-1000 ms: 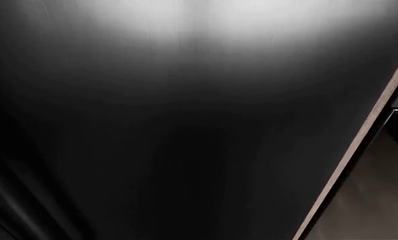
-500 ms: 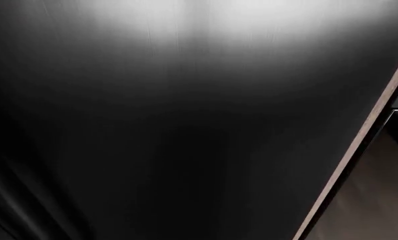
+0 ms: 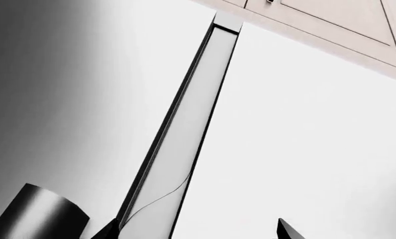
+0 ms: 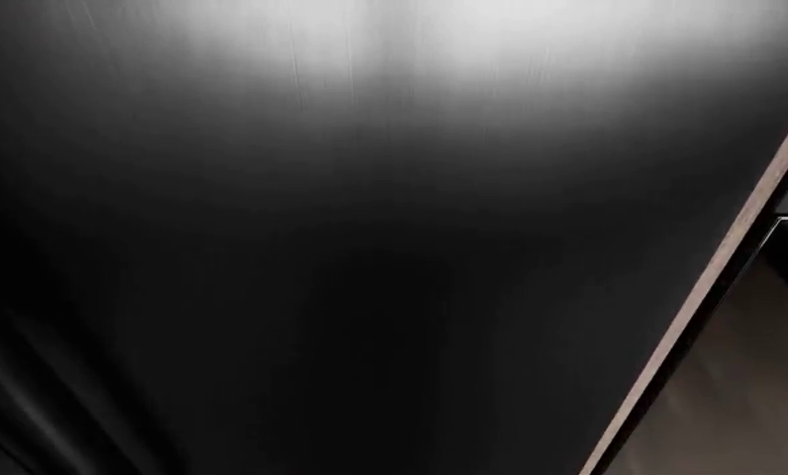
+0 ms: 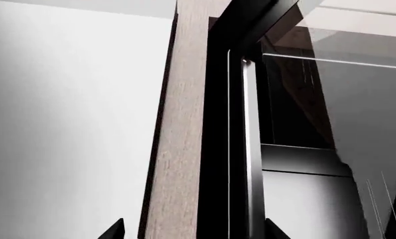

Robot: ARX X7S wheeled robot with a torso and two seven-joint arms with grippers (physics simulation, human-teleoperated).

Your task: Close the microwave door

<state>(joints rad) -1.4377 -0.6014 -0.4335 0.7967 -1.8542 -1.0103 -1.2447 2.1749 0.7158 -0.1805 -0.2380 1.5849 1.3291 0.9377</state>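
Observation:
In the right wrist view, a black frame with a slim chrome bar (image 5: pixel 249 149) stands beside a see-through glass pane (image 5: pixel 357 114); this looks like the microwave door, standing ajar, though I cannot tell for certain. My right gripper (image 5: pixel 193 233) is open, its dark fingertips (image 5: pixel 115 231) straddling a wooden upright (image 5: pixel 181 149) and the black frame, with nothing held. My left gripper (image 3: pixel 198 234) is also open and empty, facing a pale wall and the thin edge of a grey panel (image 3: pixel 184 134). The head view shows no gripper.
A dark brushed-metal surface (image 4: pixel 342 247) fills almost the whole head view, very close. A wooden strip (image 4: pixel 725 257) runs slantwise along its right side. Light wooden cabinet fronts (image 3: pixel 331 20) show beyond the pale wall in the left wrist view.

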